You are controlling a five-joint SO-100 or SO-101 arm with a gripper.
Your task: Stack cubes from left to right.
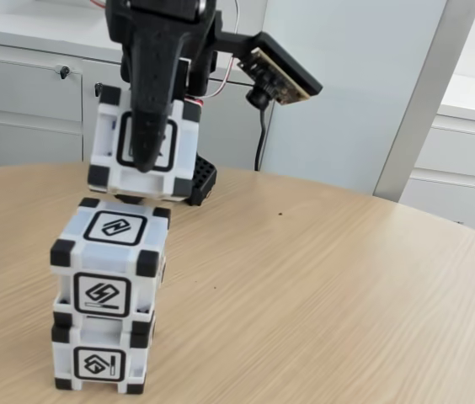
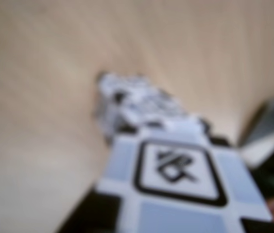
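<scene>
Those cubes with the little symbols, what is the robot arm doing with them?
It is stacking them. Two cubes already sit one on the other on the wooden table: the bottom cube and the middle cube. The gripper holds the third cube in its jaws just above them, slightly offset, not yet released.

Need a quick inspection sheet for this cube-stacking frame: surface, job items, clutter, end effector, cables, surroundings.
Surface: round wooden table, bare wood around the stack.
Job's things: two-cube stack at front left; third cube held above it, slightly behind, not seated.
Clutter: nothing seen.
Grippers: end effector shut on third cube, one finger across its front face.
Cables: red and white wires, black cable by wrist camera.
Surroundings: grey cabinets, pale wall panel.
</scene>
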